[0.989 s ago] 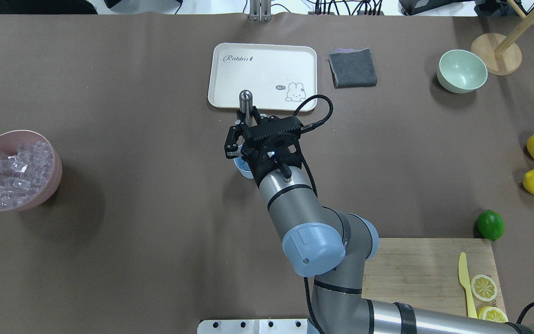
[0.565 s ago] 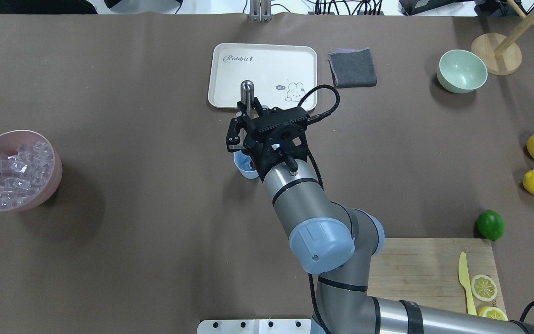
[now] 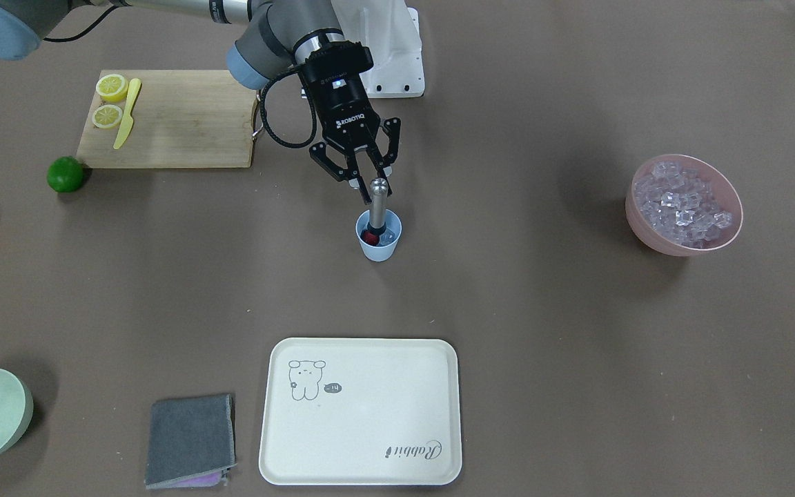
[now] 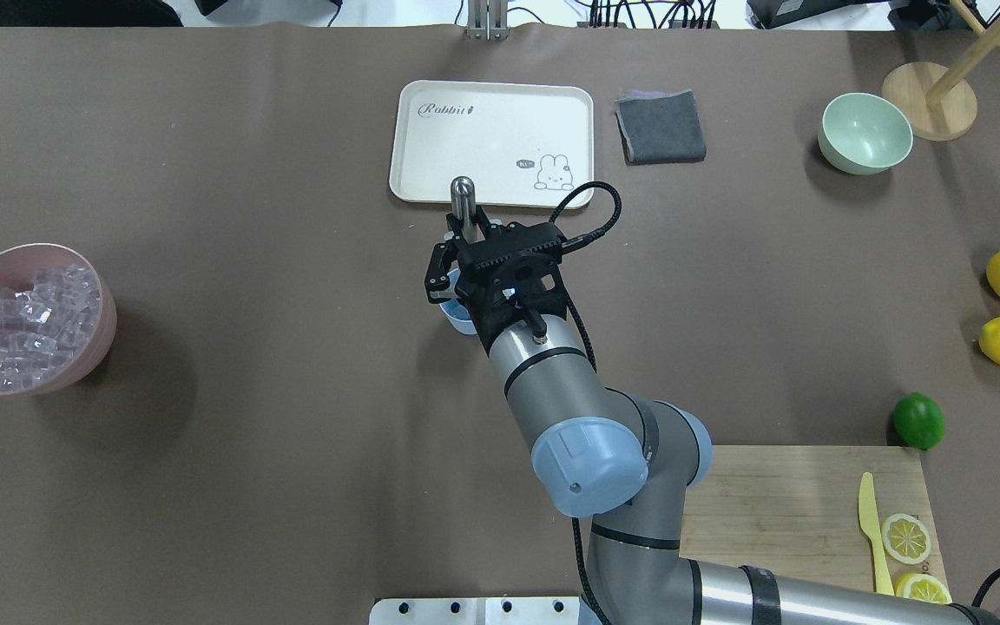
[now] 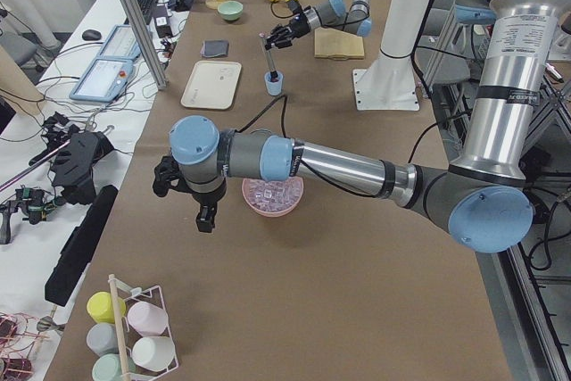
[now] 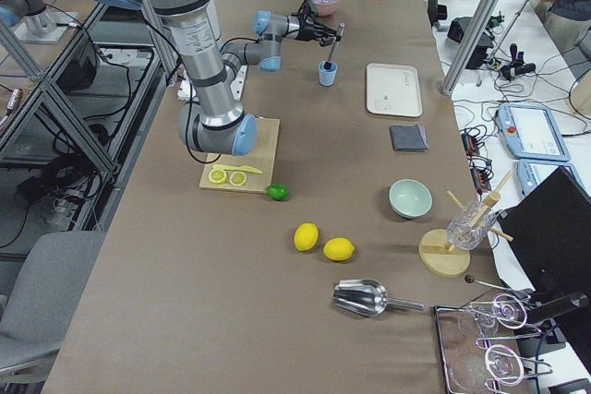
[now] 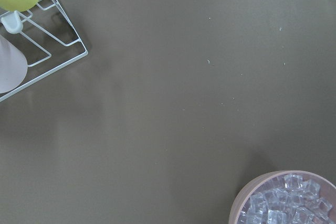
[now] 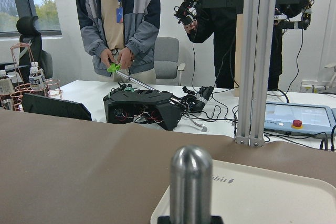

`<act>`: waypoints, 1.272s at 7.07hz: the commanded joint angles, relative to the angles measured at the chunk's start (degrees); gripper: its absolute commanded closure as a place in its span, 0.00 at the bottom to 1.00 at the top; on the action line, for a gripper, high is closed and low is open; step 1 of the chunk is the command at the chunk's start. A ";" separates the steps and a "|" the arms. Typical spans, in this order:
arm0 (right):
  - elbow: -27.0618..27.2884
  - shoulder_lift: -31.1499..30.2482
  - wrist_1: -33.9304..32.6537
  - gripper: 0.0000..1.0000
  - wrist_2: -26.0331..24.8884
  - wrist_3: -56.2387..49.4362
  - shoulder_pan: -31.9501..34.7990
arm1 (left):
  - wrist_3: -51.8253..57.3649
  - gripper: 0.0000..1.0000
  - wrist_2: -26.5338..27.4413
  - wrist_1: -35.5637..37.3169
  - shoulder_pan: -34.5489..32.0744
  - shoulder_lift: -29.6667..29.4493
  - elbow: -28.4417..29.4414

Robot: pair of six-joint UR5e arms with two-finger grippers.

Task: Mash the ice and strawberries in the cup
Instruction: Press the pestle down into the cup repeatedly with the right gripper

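The cup [image 3: 378, 247] is light blue, a red strawberry [image 3: 368, 237] showing inside it. The muddler [image 3: 377, 203] is silver, the fingers [image 3: 328, 163] black. Clear ice [image 3: 680, 203] sits in a pink bowl [image 3: 651, 237]. The worktop [image 3: 542, 331] is brown, the tray [image 3: 370, 414] cream.

In the overhead view the right gripper [image 4: 462, 233] and its wrist cover most of the cup [image 4: 455, 318]. Only a sliver of blue rim shows there, and what lies inside is hidden. From the front, the metal muddler [image 3: 377, 203] blocks part of the strawberry [image 3: 368, 238], and the ice [image 3: 388, 238] beside it is too small to count. The right wrist view cuts the muddler's shaft at its bottom edge. The left gripper [image 5: 161, 180] shows only in the exterior left view, where its jaws cannot be read. The pink bowl [image 7: 236, 211] is cropped by the left wrist view's bottom edge.
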 commanded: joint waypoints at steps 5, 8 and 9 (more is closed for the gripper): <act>-1.48 -0.04 0.18 1.00 2.85 0.13 0.33 | -0.08 0.02 0.00 -0.09 0.06 -0.09 0.03; -0.07 -0.21 2.99 1.00 10.20 0.13 4.18 | -0.17 0.03 0.00 -0.26 0.06 -0.71 -0.49; 0.02 -0.65 4.56 1.00 13.99 0.48 6.47 | -0.26 0.03 0.00 -1.40 0.06 -0.62 -0.50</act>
